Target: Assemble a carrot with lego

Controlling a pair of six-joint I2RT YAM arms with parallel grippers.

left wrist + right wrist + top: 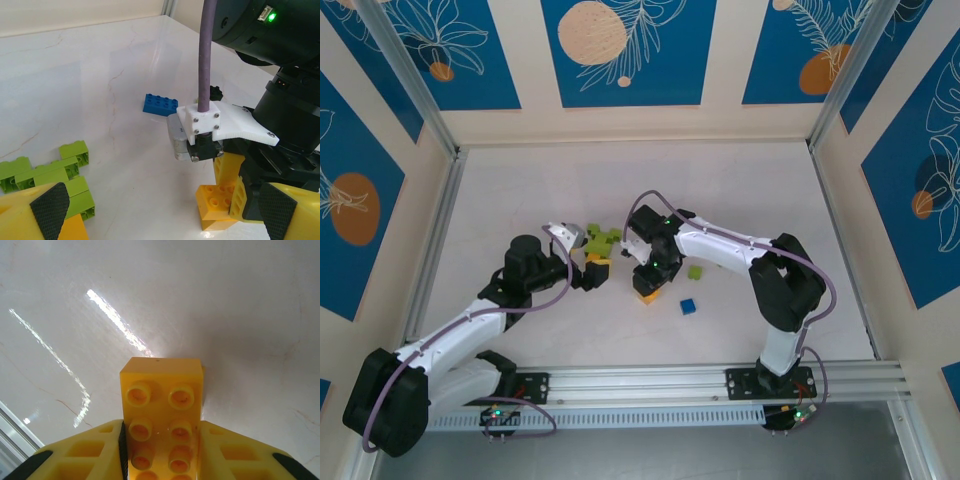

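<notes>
— Right gripper [650, 283], seen from above: what has it got?
— An orange brick [646, 294], pinched between its fingers, low over the table [520, 190]. Left gripper [588, 272] sits just beside it. The green bricks [602, 240] lie behind, and a blue brick [688, 306] lies nearer the bases.
— Any risk there?
— Two wrists crowded together. I'd judge one careless move could bump them.
— And the left wrist camera?
— Left gripper [160, 220] is spread wide and holds nothing. Green bricks [50, 175] lie well below one of its pads [50, 206], so closing or sliding at this height wouldn't scatter them. Near the other pad stands the orange brick [212, 200]. A squeeze might catch the other arm's finger rather than the brick.
— And the right wrist camera?
— Right gripper [162, 460] clamps the orange brick [162, 390] by its near end, studs facing the camera, far end jutting out. Pressed there, it could pivot or slip. Whether that end touches the table [250, 300], I cannot tell.
</notes>
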